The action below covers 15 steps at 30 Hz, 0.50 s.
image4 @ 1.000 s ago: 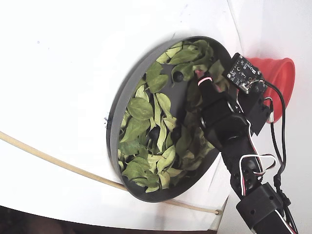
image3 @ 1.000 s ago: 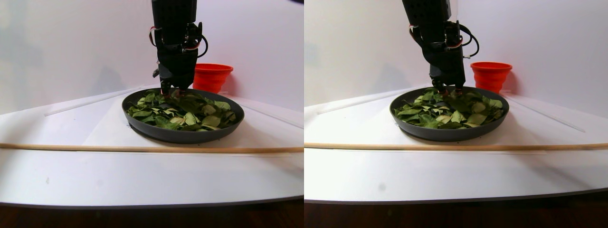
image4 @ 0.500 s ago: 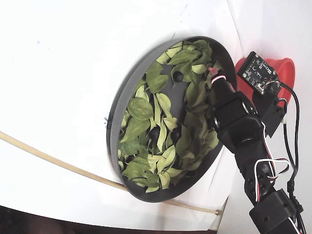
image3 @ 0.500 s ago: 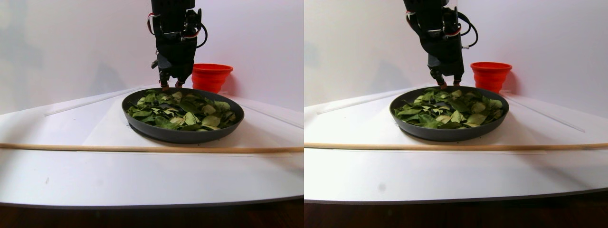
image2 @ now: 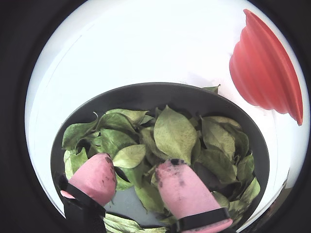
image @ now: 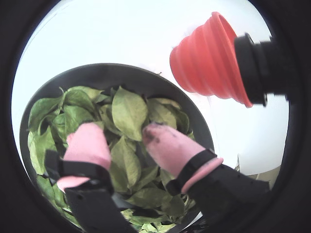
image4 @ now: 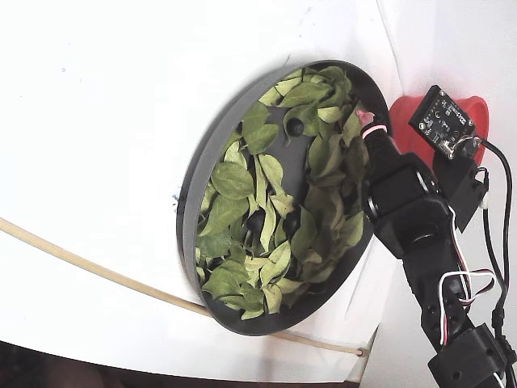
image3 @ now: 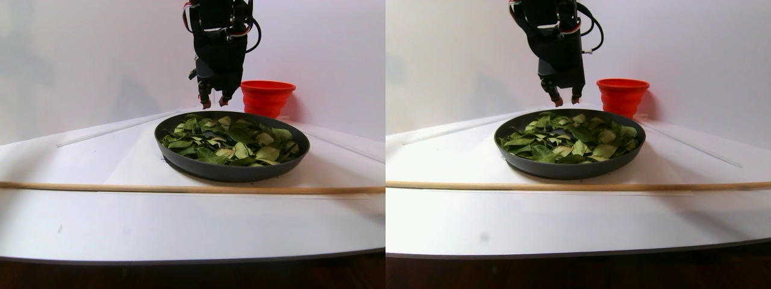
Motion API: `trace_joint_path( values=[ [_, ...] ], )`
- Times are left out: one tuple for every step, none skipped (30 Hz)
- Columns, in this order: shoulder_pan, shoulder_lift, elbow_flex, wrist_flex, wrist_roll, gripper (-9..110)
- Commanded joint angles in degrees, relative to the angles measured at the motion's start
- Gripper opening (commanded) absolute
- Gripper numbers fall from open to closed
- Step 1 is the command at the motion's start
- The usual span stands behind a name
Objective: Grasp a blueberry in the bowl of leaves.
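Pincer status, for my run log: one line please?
pincer: open, empty | above wide dark grey bowl | small green oval leaves: in bowl

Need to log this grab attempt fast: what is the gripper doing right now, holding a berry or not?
Gripper: open, nothing between its pink fingertips; it hangs above the leaves in the bowl.
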Motion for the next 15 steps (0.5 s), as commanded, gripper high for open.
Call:
trace_joint_path(
  values=[
    [-0.26, 8.53, -0.26, 0.18, 0.09, 16],
    [-0.35, 8.70, -0.09, 0.35, 0.09, 16],
    [-0.44, 8.79, 0.00, 0.53, 0.09, 16],
    [-0.53, 8.79, 0.18, 0.79, 0.09, 16],
    [-0.62, 8.88, 0.35, 0.88, 0.18, 16],
    [-0.70, 9.14, 0.62, 1.14, 0.18, 16],
    [-0.88, 9.32, 0.88, 1.41, 0.26, 16],
    [-1.05, 9.40, 0.97, 1.85, 0.35, 16],
    [-1.14, 9.49, 0.97, 2.37, 0.44, 16],
    [-1.32, 9.58, 0.97, 2.81, 0.62, 16],
    [-1.49, 9.76, 0.97, 3.34, 0.79, 16],
    [-1.58, 9.76, 1.05, 3.69, 0.88, 16],
    [-1.76, 9.93, 1.32, 3.87, 1.05, 16],
    [-1.93, 10.11, 1.49, 4.13, 1.14, 16],
    [-2.02, 10.20, 1.58, 4.39, 1.32, 16]
  ],
)
